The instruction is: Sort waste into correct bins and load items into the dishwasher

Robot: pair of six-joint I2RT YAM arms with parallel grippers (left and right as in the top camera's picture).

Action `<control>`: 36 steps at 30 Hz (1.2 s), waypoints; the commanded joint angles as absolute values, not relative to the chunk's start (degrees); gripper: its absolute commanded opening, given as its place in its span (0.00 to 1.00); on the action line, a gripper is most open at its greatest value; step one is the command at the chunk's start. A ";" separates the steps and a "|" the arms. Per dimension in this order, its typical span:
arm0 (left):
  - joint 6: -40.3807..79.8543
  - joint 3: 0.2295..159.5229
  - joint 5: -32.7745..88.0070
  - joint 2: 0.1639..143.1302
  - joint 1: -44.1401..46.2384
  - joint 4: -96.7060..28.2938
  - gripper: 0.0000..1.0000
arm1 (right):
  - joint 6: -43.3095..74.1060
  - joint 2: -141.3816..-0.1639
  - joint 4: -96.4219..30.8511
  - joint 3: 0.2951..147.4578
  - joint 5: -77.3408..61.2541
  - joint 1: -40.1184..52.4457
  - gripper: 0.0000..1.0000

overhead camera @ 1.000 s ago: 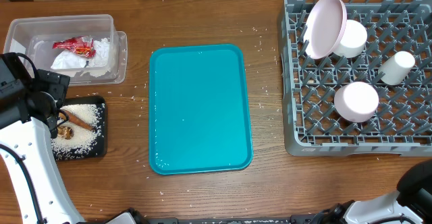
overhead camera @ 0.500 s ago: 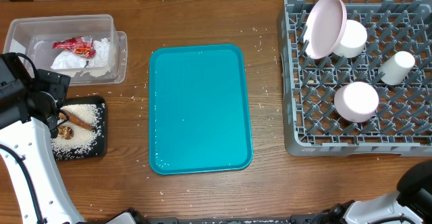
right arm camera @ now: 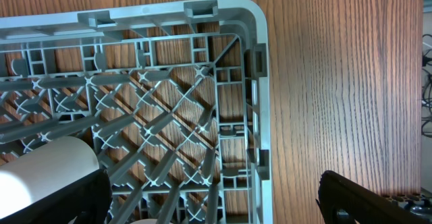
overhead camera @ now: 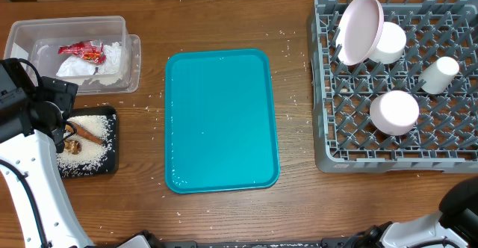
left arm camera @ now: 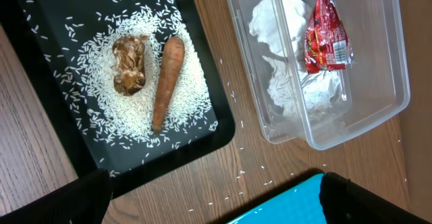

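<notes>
L end effector (left arm camera: 216,200) wide, empty, over wooden surface (left arm camera: 283,163) | R end effector (right arm camera: 216,197) wide, empty, above corner of grey lattice plastic dish rack (right arm camera: 236,62) | clear rect plastic tub (left arm camera: 378,48): crumpled white napkin (left arm camera: 283,28), red-and-white wrapper (left arm camera: 327,35) | shallow black rect tray (left arm camera: 27,55): white rice grains (left arm camera: 135,109), orange carrot-like stick (left arm camera: 167,82), brown lumpy food bit (left arm camera: 129,63) | in rack: white round plate (overhead camera: 360,28) leaning on edge, white round bowl (overhead camera: 393,112), white cylindrical cup (overhead camera: 438,74)
</notes>
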State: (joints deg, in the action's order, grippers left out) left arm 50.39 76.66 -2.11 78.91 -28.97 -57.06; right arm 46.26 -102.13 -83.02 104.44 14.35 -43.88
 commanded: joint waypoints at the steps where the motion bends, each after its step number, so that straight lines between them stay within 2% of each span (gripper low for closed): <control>1: 49.69 77.49 -1.85 79.07 -28.80 -56.99 1.00 | 46.52 -102.04 -82.74 104.25 14.68 -44.12 1.00; 14: 49.69 77.49 -1.85 79.07 -28.82 -56.99 1.00 | 46.54 -102.04 -81.34 104.25 14.28 -44.10 1.00; 21: 49.69 77.47 -1.85 79.07 -28.82 -56.99 1.00 | 46.54 -100.99 -71.72 104.16 -0.14 -43.13 1.00; 26: 49.69 77.49 -1.85 79.07 -28.82 -56.99 1.00 | 46.50 -95.57 -65.25 102.76 -3.88 -39.66 1.00; 36: 49.71 77.49 -1.85 79.07 -28.82 -56.99 1.00 | 46.52 -79.94 -60.16 98.98 2.96 -30.30 1.00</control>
